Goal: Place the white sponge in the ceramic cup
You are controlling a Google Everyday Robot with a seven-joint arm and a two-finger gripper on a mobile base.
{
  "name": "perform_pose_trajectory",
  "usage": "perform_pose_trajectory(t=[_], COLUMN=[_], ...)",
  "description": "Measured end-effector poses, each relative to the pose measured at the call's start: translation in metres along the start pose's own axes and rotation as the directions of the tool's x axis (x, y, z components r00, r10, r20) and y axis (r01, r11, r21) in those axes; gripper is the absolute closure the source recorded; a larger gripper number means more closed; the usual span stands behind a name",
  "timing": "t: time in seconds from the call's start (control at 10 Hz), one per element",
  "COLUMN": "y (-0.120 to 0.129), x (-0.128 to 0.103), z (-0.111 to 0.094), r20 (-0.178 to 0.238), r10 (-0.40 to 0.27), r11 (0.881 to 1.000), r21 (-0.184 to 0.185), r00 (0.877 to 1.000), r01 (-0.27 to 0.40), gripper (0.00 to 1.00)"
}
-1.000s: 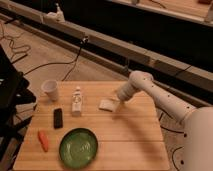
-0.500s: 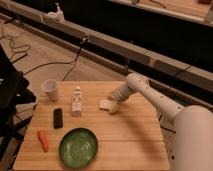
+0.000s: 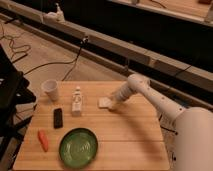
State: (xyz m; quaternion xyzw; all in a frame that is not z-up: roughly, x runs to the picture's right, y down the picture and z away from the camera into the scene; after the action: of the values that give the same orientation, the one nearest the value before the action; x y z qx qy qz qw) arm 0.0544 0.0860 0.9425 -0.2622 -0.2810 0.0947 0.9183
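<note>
Camera view: my tool (image 3: 113,104) has edged left and down over the last second and now sits at the right edge of the white sponge (image 3: 103,102), which lies flat on the table (image 3: 130,145), unmoved. Whether the tool is clenched or released, I cannot tell. A pickup looks close, I judge. The ceramic cup (image 3: 50,90) stands well apart, far left. My arm (image 3: 150,97) reaches in from the right, elbow raised, forearm sloping down.
</note>
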Motion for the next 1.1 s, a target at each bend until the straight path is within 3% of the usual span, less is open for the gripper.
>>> perform_pose_trajectory(t=[0.2,0.5,0.8,0.9,1.0,1.1], y=[-0.012,-0.035,-0.042,-0.040,-0.033,-0.027], x=[-0.025,-0.099,-0.193,-0.212,-0.244,-0.259], z=[-0.017,-0.044,-0.047,-0.042,-0.028,-0.019], r20=[0.019,0.066,0.128,0.146,0.175,0.189], r10=[-0.036,-0.151,-0.295,-0.318,-0.357,-0.375], r11=[0.999,0.987,0.955,0.947,0.934,0.927], r21=[0.021,0.064,0.085,0.082,0.067,0.054], r00=[0.999,0.986,0.947,0.937,0.918,0.908], r01=[0.035,0.147,0.286,0.309,0.350,0.371], gripper=[1.00,1.00,1.00,1.00,1.00,1.00])
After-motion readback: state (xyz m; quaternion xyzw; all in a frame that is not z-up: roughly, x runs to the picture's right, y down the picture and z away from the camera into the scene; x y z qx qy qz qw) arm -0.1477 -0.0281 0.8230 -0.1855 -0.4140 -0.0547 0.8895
